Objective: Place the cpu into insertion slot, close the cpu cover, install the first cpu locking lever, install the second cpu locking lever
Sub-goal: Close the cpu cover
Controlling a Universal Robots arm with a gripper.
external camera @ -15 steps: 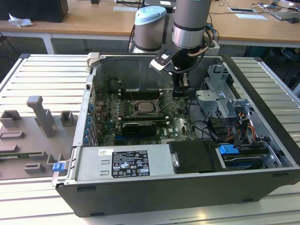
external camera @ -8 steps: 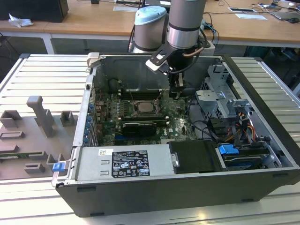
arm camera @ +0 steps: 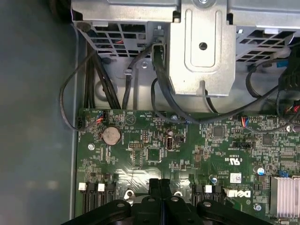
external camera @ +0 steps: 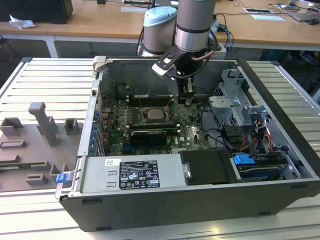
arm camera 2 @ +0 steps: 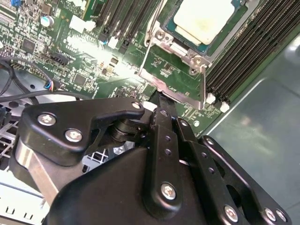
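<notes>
Closest to the lens in both wrist views, the black gripper point(arm camera: 161, 183) is seen with its fingers together, with no gap and nothing visible between them. Its tip is poised just beside a corner of the insertion slot point(external camera: 143, 116), low over the green motherboard point(arm camera: 140, 154) inside the open computer case point(external camera: 200, 200). The cpu point(arm camera 2: 204, 18) is seated in the insertion slot and the cpu cover point(arm camera 2: 180, 47) appears to be raised off it, so the cover-closing step is judged to be in hand. Whether either lever is latched cannot be told.

For this step, the closed tip is best set against the raised cover's free edge. Pressure is best applied sideways first, to swing the cover over toward the cpu, then downward. Contact with the memory slots point(arm camera 2: 243, 51) beside the insertion slot should be avoided.

The cpu lies flat with its pale metal top upward and its edges parallel with the insertion slot's rim. Being square, it offers no long axis.
</notes>
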